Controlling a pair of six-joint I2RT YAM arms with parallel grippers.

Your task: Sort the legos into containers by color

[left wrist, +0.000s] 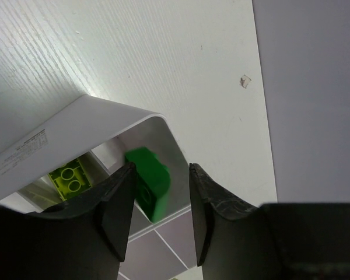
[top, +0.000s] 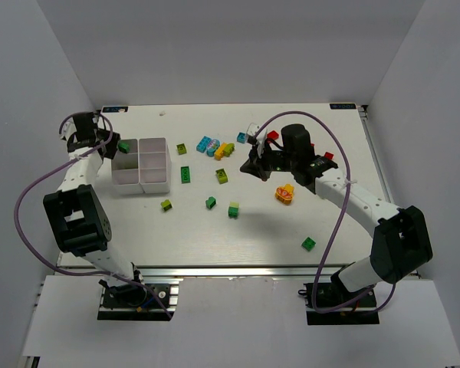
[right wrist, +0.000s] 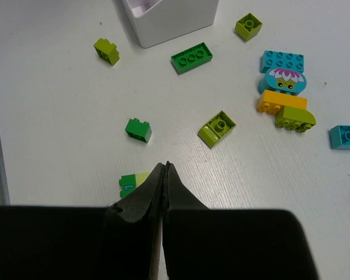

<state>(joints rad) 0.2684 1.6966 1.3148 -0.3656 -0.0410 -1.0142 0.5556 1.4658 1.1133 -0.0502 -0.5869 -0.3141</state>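
Left wrist: left gripper (left wrist: 161,170) slightly parted, green brick (left wrist: 147,185) loose between its fingers over the tray (left wrist: 105,125); right gripper (right wrist: 165,172) pinched shut, empty.

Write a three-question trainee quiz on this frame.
1. True or false: the right arm's fingers are shut on a brick.
2. The small plastic brick between the left arm's fingers is: A red, B green, C blue?
3. Fill in: inside the white plastic divided tray lies a ___ studded brick.
Key: 1 false, they are shut on nothing; 2 B; 3 lime.
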